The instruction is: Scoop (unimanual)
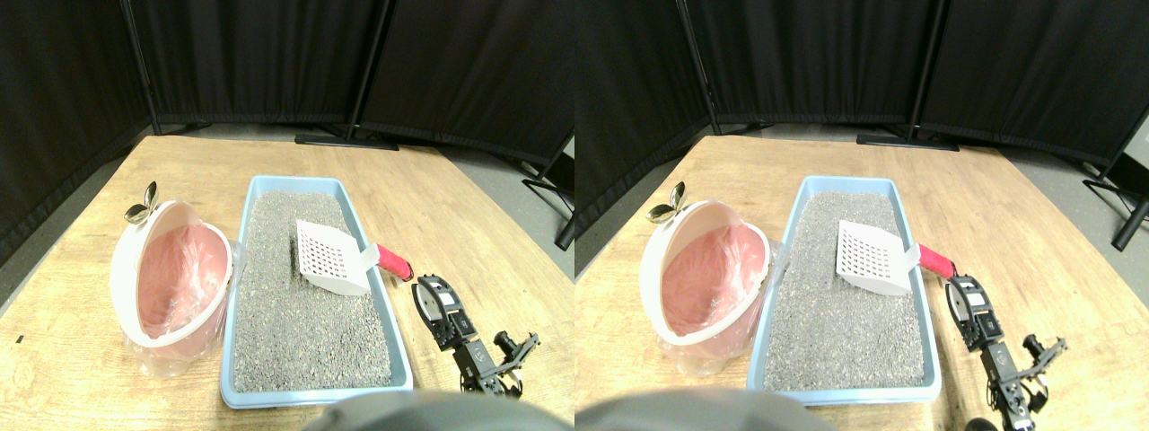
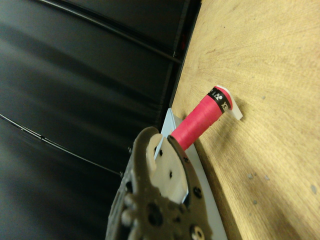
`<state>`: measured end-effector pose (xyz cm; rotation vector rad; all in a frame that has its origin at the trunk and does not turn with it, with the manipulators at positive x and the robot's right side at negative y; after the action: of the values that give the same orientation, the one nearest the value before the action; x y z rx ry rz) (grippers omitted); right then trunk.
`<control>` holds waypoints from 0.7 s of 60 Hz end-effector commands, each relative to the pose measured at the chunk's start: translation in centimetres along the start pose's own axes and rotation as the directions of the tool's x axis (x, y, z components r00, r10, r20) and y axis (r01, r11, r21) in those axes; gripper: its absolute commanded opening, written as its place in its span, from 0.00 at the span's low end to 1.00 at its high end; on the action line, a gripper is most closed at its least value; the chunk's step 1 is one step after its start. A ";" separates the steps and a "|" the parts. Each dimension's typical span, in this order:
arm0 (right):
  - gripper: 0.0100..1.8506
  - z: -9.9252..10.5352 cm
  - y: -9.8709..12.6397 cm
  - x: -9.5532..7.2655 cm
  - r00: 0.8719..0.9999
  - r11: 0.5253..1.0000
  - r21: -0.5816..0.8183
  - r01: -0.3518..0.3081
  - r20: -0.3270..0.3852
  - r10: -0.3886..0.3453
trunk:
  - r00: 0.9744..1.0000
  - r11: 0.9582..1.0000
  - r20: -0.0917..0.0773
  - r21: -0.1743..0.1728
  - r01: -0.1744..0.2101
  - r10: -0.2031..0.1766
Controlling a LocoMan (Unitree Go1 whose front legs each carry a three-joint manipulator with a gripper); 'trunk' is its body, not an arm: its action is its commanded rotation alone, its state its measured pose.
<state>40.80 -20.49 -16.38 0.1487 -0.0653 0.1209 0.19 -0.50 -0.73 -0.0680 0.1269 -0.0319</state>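
Note:
A white slotted scoop (image 1: 330,258) lies tilted in the grey litter (image 1: 305,323) of a light blue tray (image 1: 310,395). Its red wrapped handle (image 1: 393,262) sticks out over the tray's right rim. My right gripper (image 1: 429,289) hovers just outside that rim, a little nearer to me than the handle's end and apart from it. In the wrist view the red handle (image 2: 200,120) runs from the jaw frame toward the wooden floor, ending in a white tip (image 2: 235,107); my gripper (image 2: 161,137) sits beside it, and nothing is plainly held.
A white bin (image 1: 171,278) with a pink bag liner stands tilted against the tray's left side, with a shiny metal piece (image 1: 142,205) at its far rim. Black curtain screens close off the back; their metal feet (image 1: 346,139) rest on the floor.

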 end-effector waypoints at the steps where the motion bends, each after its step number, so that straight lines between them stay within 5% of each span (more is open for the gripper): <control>1: 0.02 0.8 0.6 -0.2 0.999 1.000 0.006 0.005 0.039 -0.006 | 1.000 1.000 0.018 -0.019 0.017 -0.017; 42: 0.02 0.6 1.0 -0.5 0.999 1.000 -0.020 0.005 0.039 -0.005 | 1.000 0.999 0.024 -0.028 0.017 -0.016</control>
<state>40.24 -19.76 -16.29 0.1366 -0.0572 0.1094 0.18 -0.45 -0.75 -0.0756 0.1237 -0.0379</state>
